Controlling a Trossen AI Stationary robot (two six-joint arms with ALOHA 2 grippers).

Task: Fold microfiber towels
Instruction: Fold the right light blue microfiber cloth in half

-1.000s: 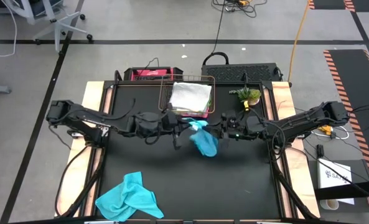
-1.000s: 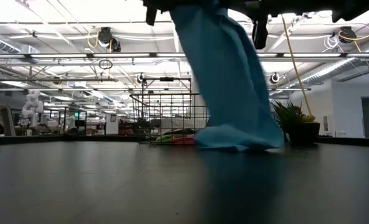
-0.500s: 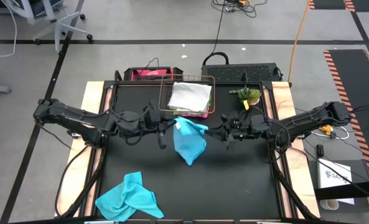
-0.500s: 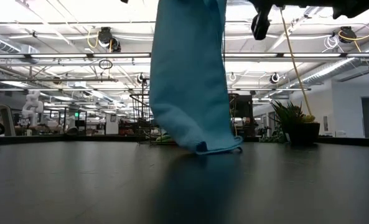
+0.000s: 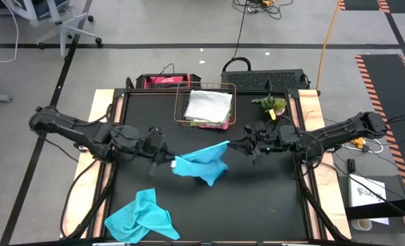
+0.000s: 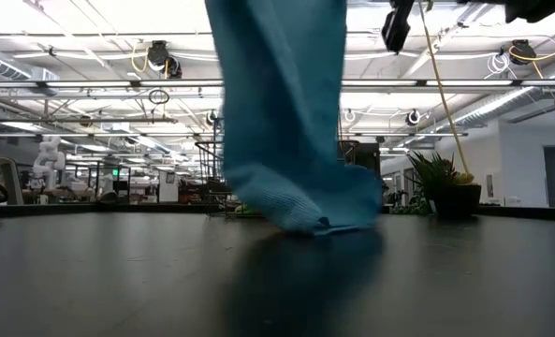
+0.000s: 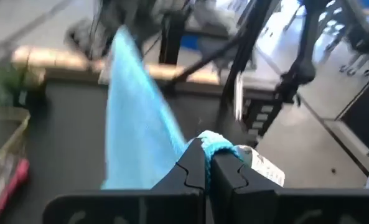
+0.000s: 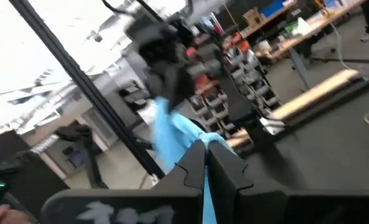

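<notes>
Both sets of fingers pinched fully shut on opposite corners of the same turquoise towel, left gripper at about 9 o'clock of the cloth, right gripper at roughly 2 o'clock, cloth stretched between and sagging so the lower edge brushes the black surface near its middle. Second turquoise towel crumpled down at 7 o'clock on the surface, untouched; copper wire basket at 12 o'clock with the light grey towel on top of the stack inside. Biggest risk from here, probably: only tiny bits of corner caught in each pinch, so any more pulling apart could yank one corner free and dump the whole thing in a heap; also the dragging edge could bunch up and spoil a flat lay-down. Compared to a second back: grippers much farther apart, left one pulled off toward 8 o'clock, towel gone from a narrow hanging bundle to a wider spread sheet.
</notes>
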